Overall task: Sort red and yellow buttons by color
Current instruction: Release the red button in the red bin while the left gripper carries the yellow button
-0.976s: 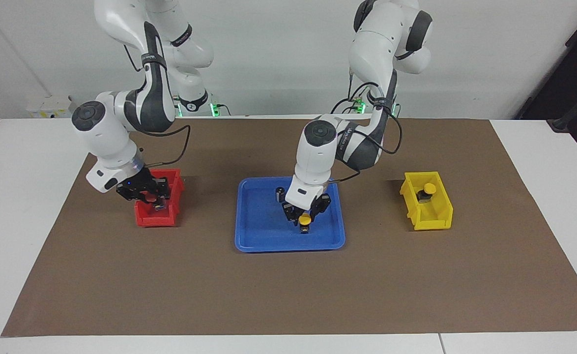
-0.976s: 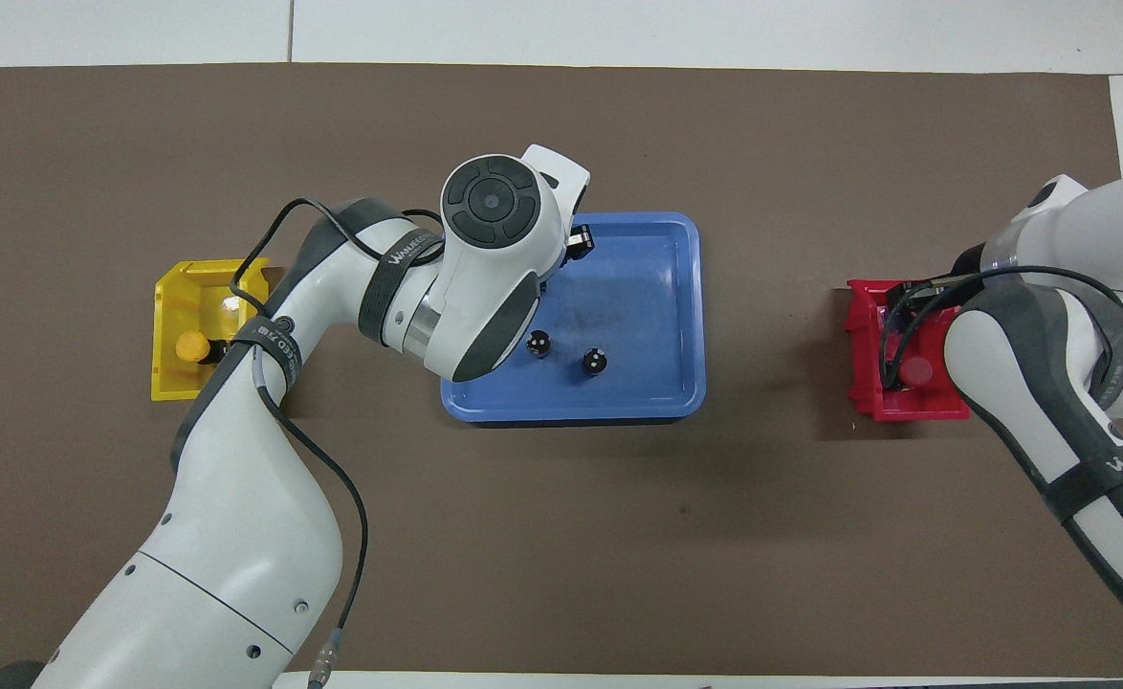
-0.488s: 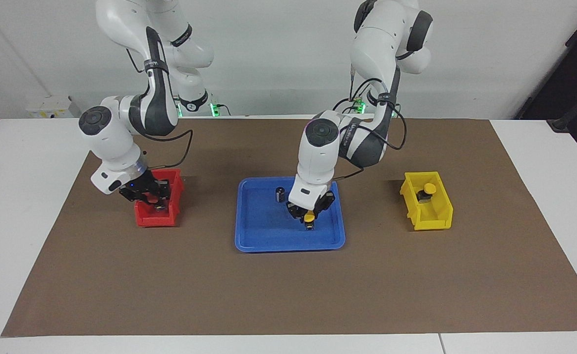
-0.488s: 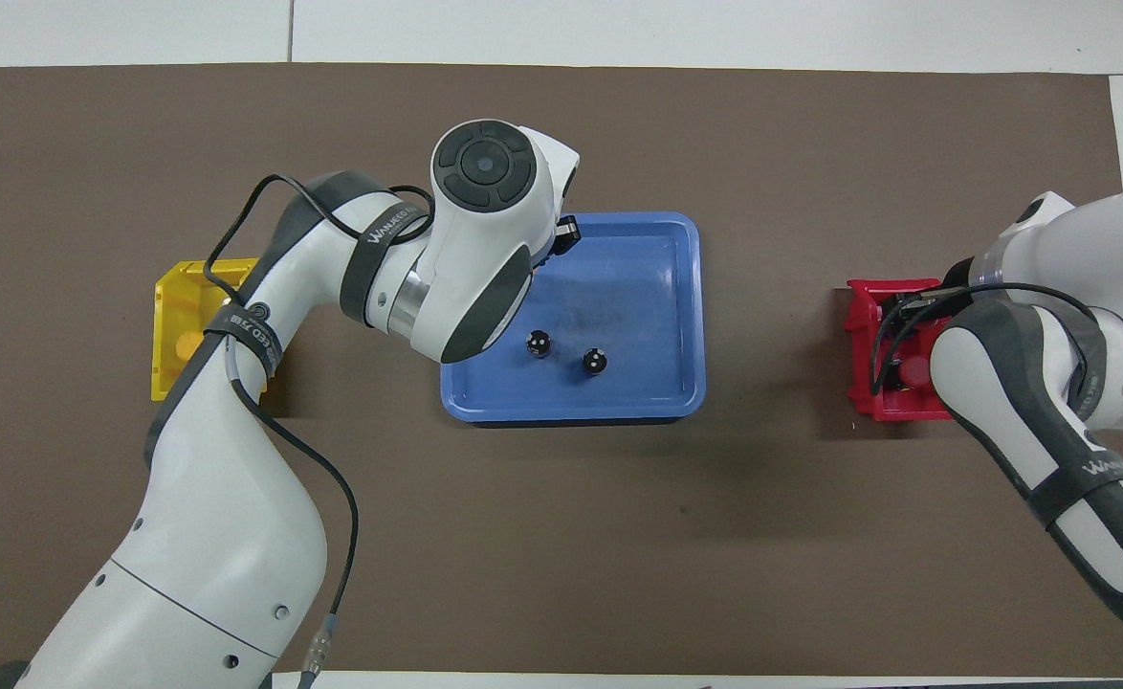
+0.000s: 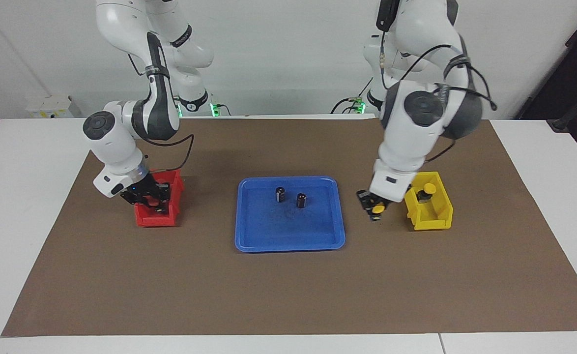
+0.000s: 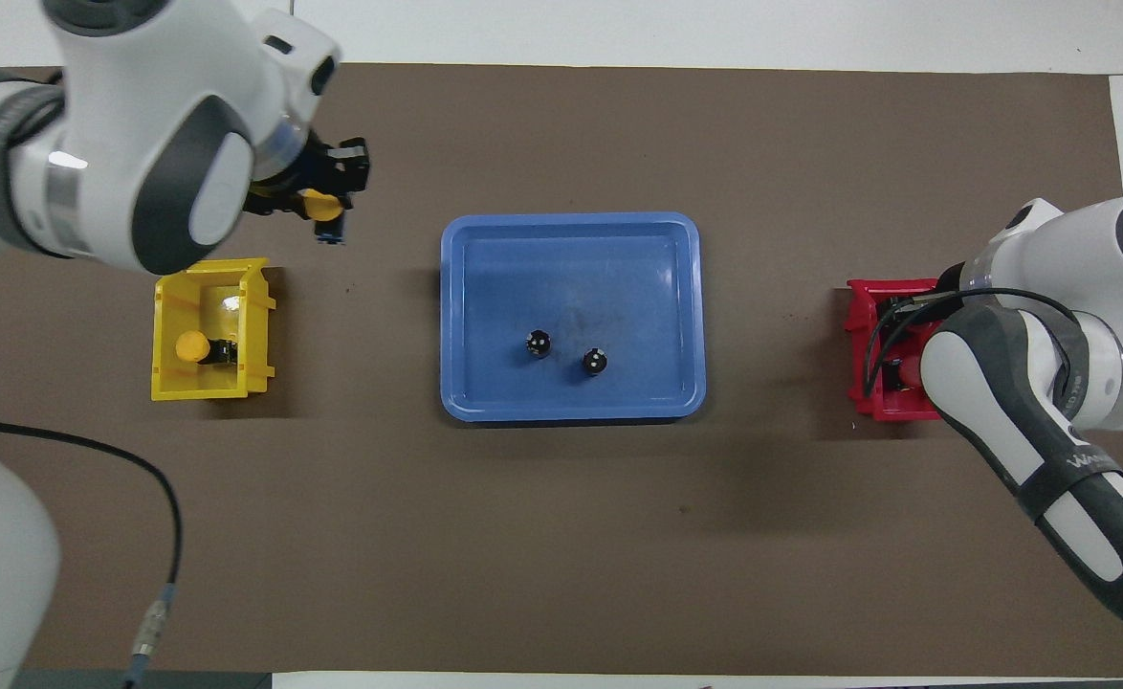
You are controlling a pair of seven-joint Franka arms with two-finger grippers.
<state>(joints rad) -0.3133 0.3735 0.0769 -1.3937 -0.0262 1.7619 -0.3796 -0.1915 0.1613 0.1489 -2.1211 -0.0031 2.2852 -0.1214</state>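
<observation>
I see the desk (image 5: 33, 206) carrying a brown mat (image 5: 288, 295), with the blue tray (image 5: 288, 243) at its centre holding two black cylinders (image 5: 280, 194). My left gripper (image 5: 378, 208), fingers pinching a yellow button (image 5: 378, 209), hangs over the mat between tray and yellow bin (image 5: 428, 219), where another yellow button (image 5: 429, 189) sits. My right gripper (image 5: 152, 200), fingers partly open, is over the red bin (image 5: 156, 219), where I can see a red button (image 6: 906, 369).

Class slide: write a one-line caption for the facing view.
Left claw carries a yellow button toward the yellow bin; right claw is at the red bin.
</observation>
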